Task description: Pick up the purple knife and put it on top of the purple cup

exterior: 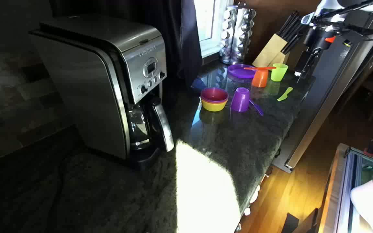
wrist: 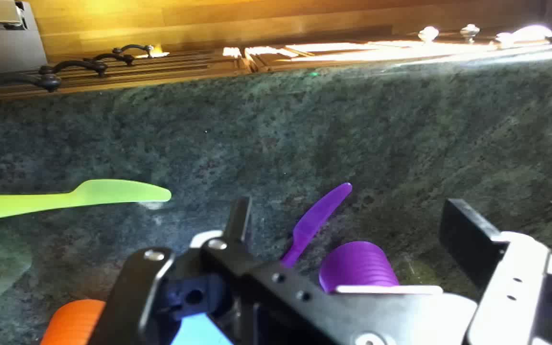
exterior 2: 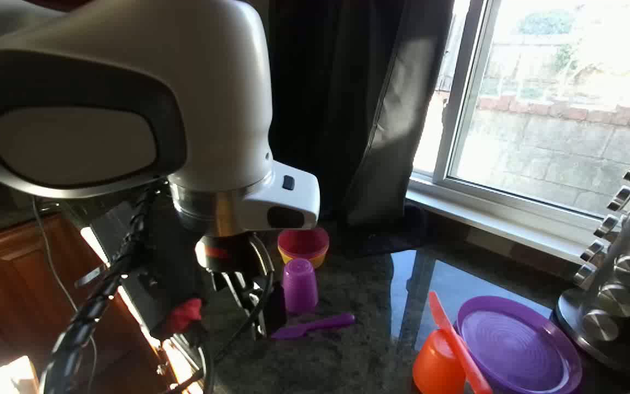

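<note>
The purple knife (exterior: 256, 107) lies flat on the dark counter beside the upside-down purple cup (exterior: 240, 100). In an exterior view the knife (exterior 2: 315, 325) lies just in front of the cup (exterior 2: 299, 287). In the wrist view the knife (wrist: 315, 220) runs diagonally between the finger directions, its handle end hidden behind the gripper's linkage. The cup (wrist: 357, 263) is partly hidden there too. My gripper (wrist: 348, 215) is open with wide-spread fingers and nothing between them. It hangs above the counter, apart from knife and cup, and also shows in both exterior views (exterior: 299, 73) (exterior 2: 268, 317).
Stacked bowls (exterior: 214, 103) stand beside the purple cup. An orange cup (exterior: 260, 78) carries an orange knife (exterior: 259, 68). A green cup (exterior: 279, 72), green knife (exterior: 285, 94) and purple plate (exterior: 240, 72) are nearby. A coffee maker (exterior: 108, 81) and spice rack (exterior: 236, 35) stand on the counter.
</note>
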